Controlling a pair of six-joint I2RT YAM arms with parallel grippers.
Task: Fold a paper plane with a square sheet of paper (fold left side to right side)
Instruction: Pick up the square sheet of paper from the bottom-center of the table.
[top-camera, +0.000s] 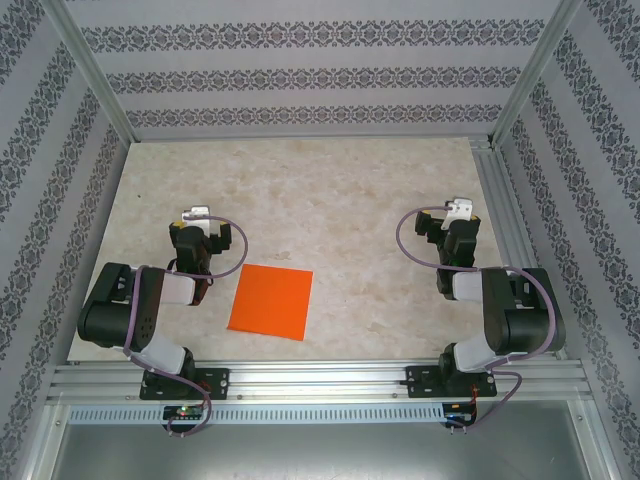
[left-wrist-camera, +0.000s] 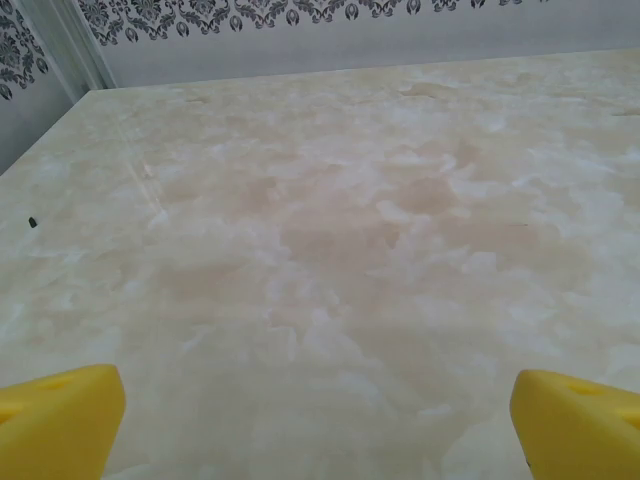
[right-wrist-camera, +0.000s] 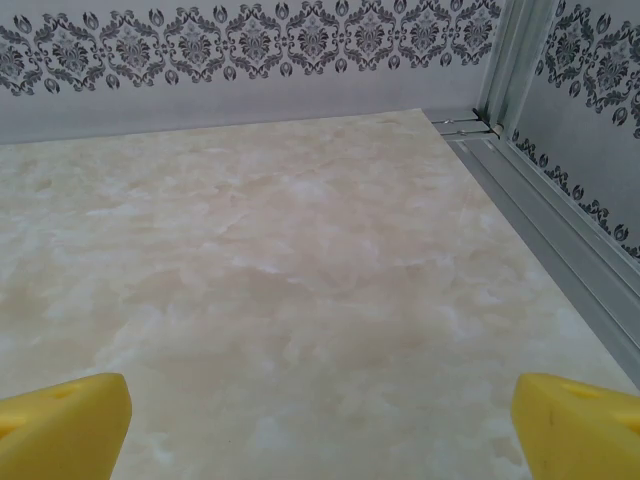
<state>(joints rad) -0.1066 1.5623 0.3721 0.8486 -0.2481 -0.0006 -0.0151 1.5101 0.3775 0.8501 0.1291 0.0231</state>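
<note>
A bright orange square sheet of paper (top-camera: 270, 301) lies flat and unfolded on the marble table (top-camera: 330, 190), near the front edge between the two arms. My left gripper (top-camera: 197, 222) hovers just left of and behind the sheet, apart from it. Its yellow fingers (left-wrist-camera: 60, 425) stand wide apart, open, with bare tabletop between them (left-wrist-camera: 320, 420). My right gripper (top-camera: 457, 214) is well to the right of the sheet, also open (right-wrist-camera: 320, 420), its yellow fingertips (right-wrist-camera: 580, 425) framing bare table. No pointed paper plane shape is in view.
An aluminium rail (top-camera: 500, 200) runs along the table's right edge, close to the right arm, and appears in the right wrist view as the rail (right-wrist-camera: 540, 220). Patterned walls (top-camera: 300, 70) enclose the back and sides. A metal beam (top-camera: 320, 380) carries both arm bases at the front.
</note>
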